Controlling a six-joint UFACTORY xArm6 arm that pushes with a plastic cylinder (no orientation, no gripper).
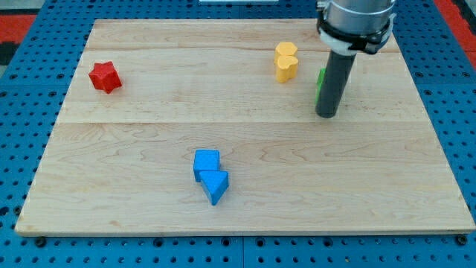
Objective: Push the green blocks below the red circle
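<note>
Green block (320, 83): table's 2 o'clock sector, mostly hidden behind rod, shape unclear. Wooden table (245, 201) largest. My tip (326, 115) just at green block's 6 o'clock, contact unclear. No hand, bare rod. Blue blocks (210, 176), touching pair, 7 o'clock. Yellow blocks (285, 62), 1 o'clock. Red star (105, 76), 10 o'clock.

A light wooden board (245, 201) lies on a blue plate with many small holes (22, 112). On the board, near the view's left and toward the top, sits a red star block (105, 77). Toward the view's bottom, left of the middle, two blue blocks (210, 176) touch each other. Near the top, right of the middle, stand two yellow blocks (285, 62), also touching. A green block (320, 82) further right is mostly hidden behind the dark rod, whose tip (326, 115) meets the board there.
</note>
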